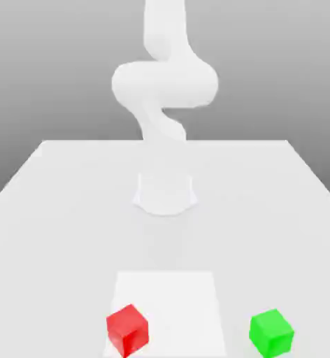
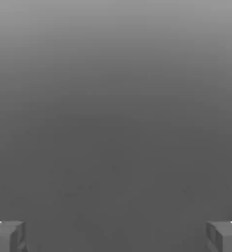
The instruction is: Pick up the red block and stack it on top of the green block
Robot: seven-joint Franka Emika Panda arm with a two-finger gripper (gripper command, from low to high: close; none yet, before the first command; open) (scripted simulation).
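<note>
The red block (image 1: 128, 330) lies on the table near the front edge, at the exterior view's left. The green block (image 1: 271, 331) lies level with it at the exterior view's right, about a block's width or more of bare surface between them. Both rest flat and apart from the arm. In the hand view my gripper (image 2: 116, 236) is open: its two grey fingertips (image 2: 7, 236) stand far apart, with nothing but plain grey background between them.
The white arm (image 1: 164, 84) rises from its round base (image 1: 166, 194) at the middle of the white table (image 1: 56, 210) and bends up out of the picture. A lighter square patch (image 1: 171, 301) marks the table between the blocks.
</note>
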